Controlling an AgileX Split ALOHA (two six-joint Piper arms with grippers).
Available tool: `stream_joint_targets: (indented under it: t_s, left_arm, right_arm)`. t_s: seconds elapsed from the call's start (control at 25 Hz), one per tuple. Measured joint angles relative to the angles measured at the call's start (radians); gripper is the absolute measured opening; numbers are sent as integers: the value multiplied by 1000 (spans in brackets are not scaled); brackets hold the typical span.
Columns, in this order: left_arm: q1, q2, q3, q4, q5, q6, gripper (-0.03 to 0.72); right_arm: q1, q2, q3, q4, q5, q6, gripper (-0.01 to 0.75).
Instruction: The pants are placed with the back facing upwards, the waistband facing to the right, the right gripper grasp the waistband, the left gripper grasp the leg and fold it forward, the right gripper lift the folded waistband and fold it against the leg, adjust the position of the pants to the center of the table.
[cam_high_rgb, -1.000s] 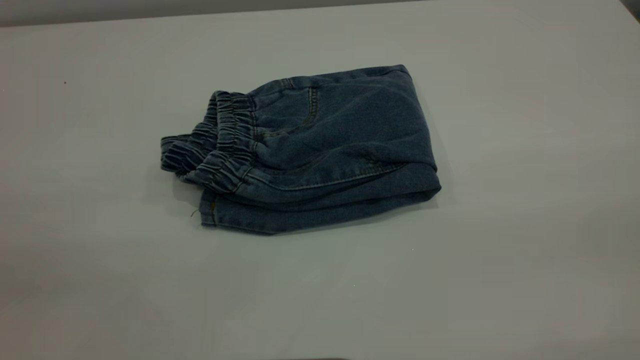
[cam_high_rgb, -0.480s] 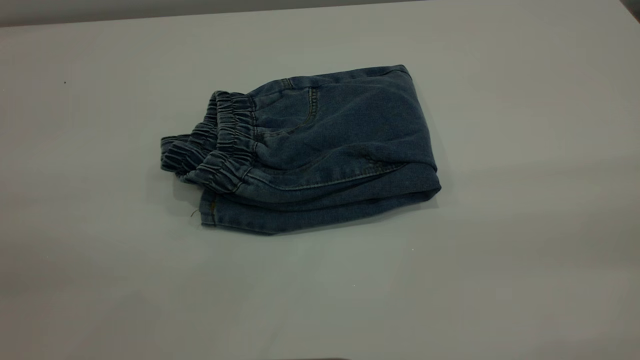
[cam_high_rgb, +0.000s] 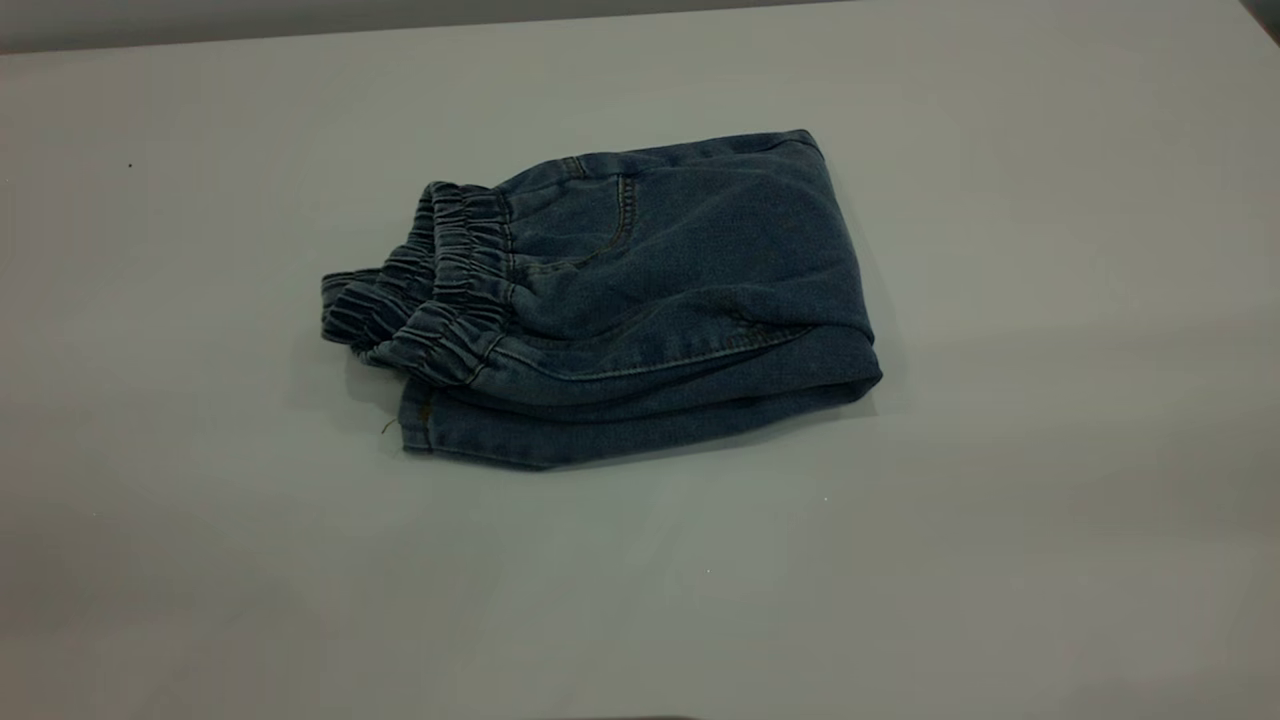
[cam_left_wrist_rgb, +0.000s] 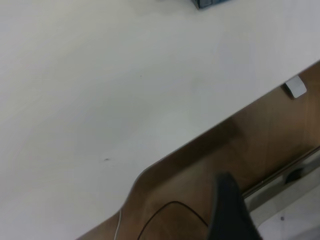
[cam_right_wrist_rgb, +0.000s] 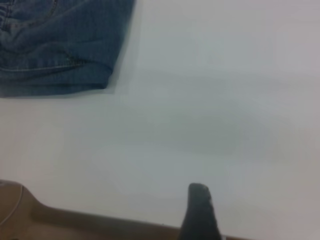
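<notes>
The pants (cam_high_rgb: 620, 300) are seen folded into a compact bundle near the middle of the table (cam_high_rgb: 1000, 500), with the gathered waistband (cam_high_rgb: 440, 290) turned toward the exterior view's left. Only one dark fingertip of the left gripper (cam_left_wrist_rgb: 231, 212) and one of the right gripper (cam_right_wrist_rgb: 200, 215) are shown, both well apart from the denim; whether either is released or clenched cannot be told.
</notes>
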Motion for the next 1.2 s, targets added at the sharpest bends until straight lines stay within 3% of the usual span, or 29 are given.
stream_joint_targets:
  t_s: [0.44, 0.88, 1.04, 1.2]
  left_arm:
    - [22, 0, 0, -2, -2, 6, 391]
    - [397, -72, 3, -2, -3, 6, 391]
    - [480, -204, 3, -1, -2, 6, 391]
    - [514, -312, 3, -1, 5, 7, 391]
  right_arm:
    - [0, -53, 1, 1, 0, 0, 468]
    - [0, -190, 1, 8, 7, 0, 468]
    - [0, -190, 1, 10, 7, 0, 468]
    - [0, -190, 1, 11, 7, 0, 468]
